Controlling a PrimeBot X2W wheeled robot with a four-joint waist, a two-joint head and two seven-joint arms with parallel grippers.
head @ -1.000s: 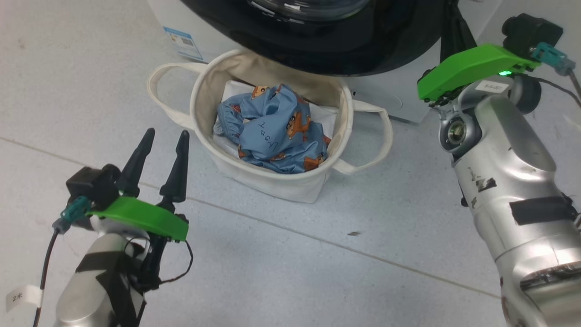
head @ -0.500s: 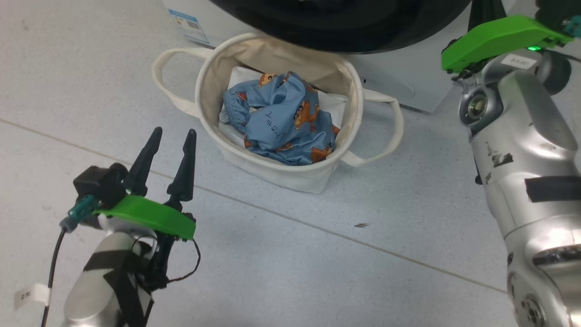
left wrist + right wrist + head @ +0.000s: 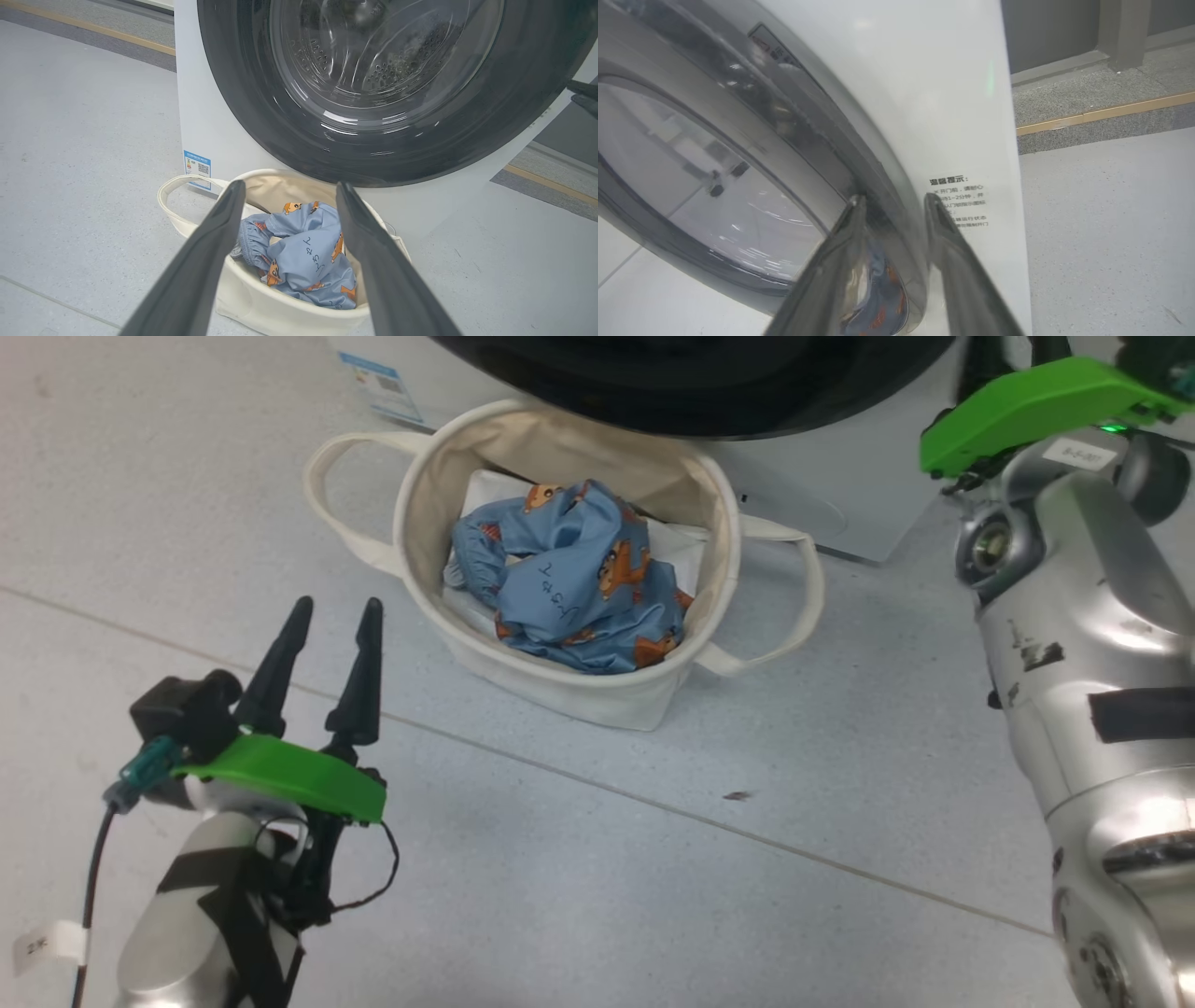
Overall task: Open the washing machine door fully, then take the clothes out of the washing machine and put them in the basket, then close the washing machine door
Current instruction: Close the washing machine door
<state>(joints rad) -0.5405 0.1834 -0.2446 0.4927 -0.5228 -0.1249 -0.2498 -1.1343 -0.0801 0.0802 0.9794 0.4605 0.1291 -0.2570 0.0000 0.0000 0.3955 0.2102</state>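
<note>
The basket stands on the floor just in front of the washing machine, with the light blue clothes bunched inside it on a white sheet. The washing machine door has its black ring hanging over the basket's far rim. My left gripper is open and empty, low and to the left of the basket. In the left wrist view the open left gripper points at the clothes. My right gripper is open, its fingers straddling the door's outer rim beside the white front panel.
Grey tiled floor spreads around the basket, with a seam running across it. My silver right forearm rises at the right. A raised kerb with a tan stripe runs behind the machine. A blue sticker marks the machine's lower left corner.
The head camera has shifted, so basket and door sit higher in the picture. My right arm has barely moved. The left gripper stays open.
</note>
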